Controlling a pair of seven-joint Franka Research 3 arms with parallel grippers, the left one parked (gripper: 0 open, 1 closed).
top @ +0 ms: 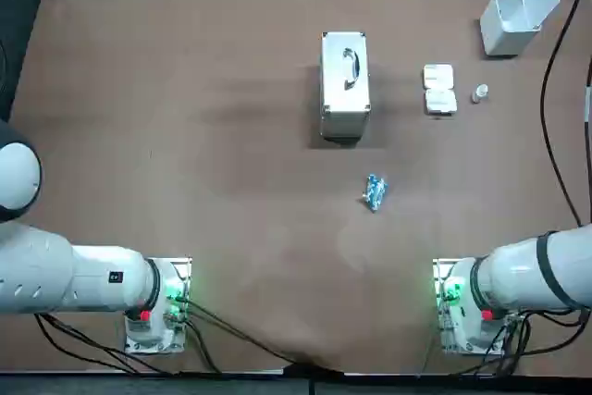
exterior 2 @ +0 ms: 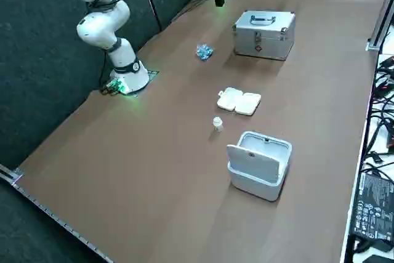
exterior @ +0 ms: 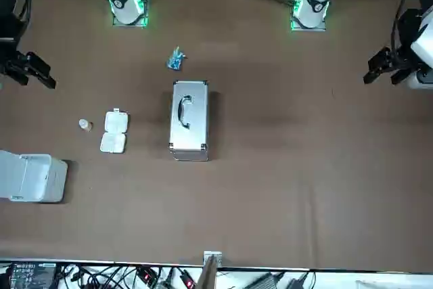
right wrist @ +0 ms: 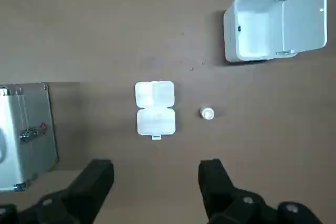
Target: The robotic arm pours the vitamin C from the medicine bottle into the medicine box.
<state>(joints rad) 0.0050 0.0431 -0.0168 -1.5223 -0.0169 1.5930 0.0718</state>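
The task is sitting at its very start, as far as these views show. The right gripper (right wrist: pixel 156 169) is hovering well above the table (top: pixel 185 136), out toward the table's right edge. It is looking down with its fingers (right wrist: pixel 100 174) spread wide and nothing between them.

The medicine bottle (right wrist: pixel 207 113) is standing upright and untouched in the far right part of the table, well apart from the gripper. Whether it is wearing a cap is too small to tell. Just beside it, on the side away from the right edge, the white medicine box (right wrist: pixel 155 108) is lying flat with its lid swung open, showing its compartments. No tablets are showing in them.

A closed metal carry case (top: pixel 345 85) is lying nearer the table's middle, past the medicine box. A white bin (top: pixel 515 16) with its flip lid up is sitting at the far right corner, and a small blue wrapper (top: pixel 374 192) is lying toward the centre.

Everything is waiting to be done: descending to the bottle, closing on it, lifting it, carrying it over the open box and tilting it so the vitamin C falls into a compartment.
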